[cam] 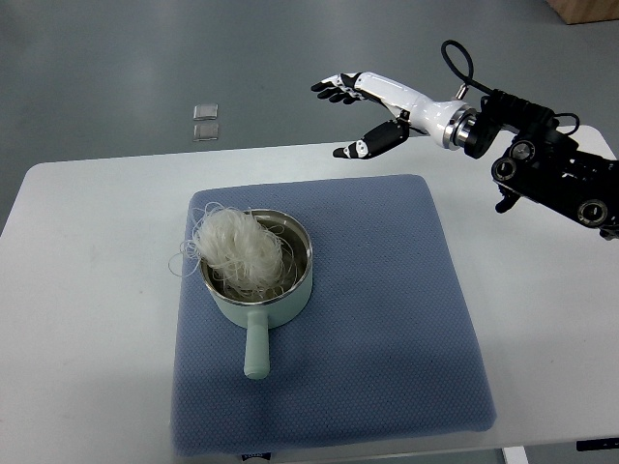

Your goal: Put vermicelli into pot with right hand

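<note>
A pale green pot (pixel 259 290) with a handle toward me sits on the blue mat (pixel 387 319). A white bundle of vermicelli (pixel 237 246) lies in the pot, heaped over its left rim with loose strands hanging outside. My right hand (pixel 350 118) comes in from the right edge and hovers above the table's far edge, well right of and beyond the pot. Its fingers are spread and hold nothing. My left arm does not show.
The mat lies on a white table (pixel 87 309). Two small clear square items (pixel 205 121) lie on the grey floor beyond the table. My right arm's black joints (pixel 556 174) hang over the table's right side.
</note>
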